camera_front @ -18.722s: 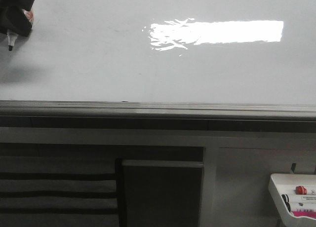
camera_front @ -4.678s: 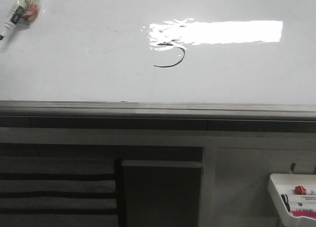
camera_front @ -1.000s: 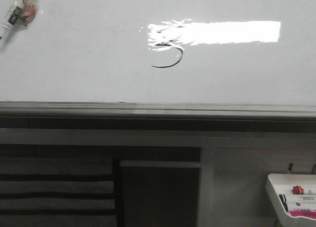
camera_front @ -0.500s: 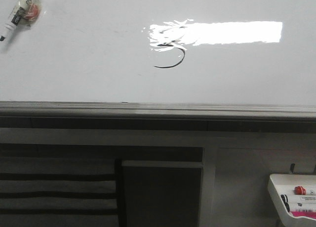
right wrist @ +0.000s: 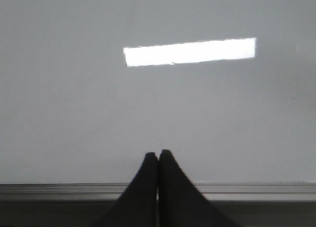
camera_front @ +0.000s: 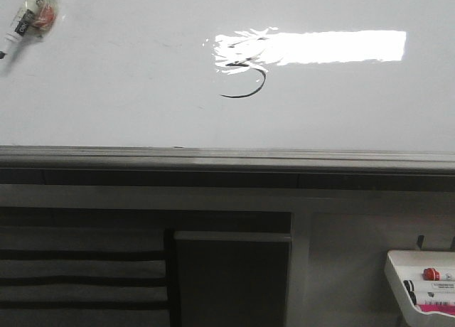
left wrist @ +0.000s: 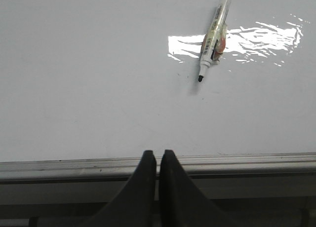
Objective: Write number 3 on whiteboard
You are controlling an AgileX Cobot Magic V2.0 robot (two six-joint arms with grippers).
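We find the whiteboard (camera_front: 128,92) lying flat, glossy white-grey, with one bright rectangular glare patch (camera_front: 334,46) and one grey metal rail (camera_front: 227,156) along its near edge. Beyond that rail, in the front view, we see dark cabinet fronts and one small white marker tray (camera_front: 419,284) at the lower right, which holds capped markers, at least one with a red cap.

On the board we count one drawn figure, the number 3 (camera_front: 245,78): a thin black hooked curve with a smaller squiggle above, overlapping the left end of the glare. We count one uncapped marker (left wrist: 213,37) lying loose on the board near its far left corner, tip touching nothing but the surface, well apart from the figure.

Both claws sit at the rail, off the writing area. The left gripper (left wrist: 158,160) has its jaws slightly apart, holding nothing, with the marker well ahead of it. The right gripper (right wrist: 158,160) is closed and empty, and the figure does not appear in its view
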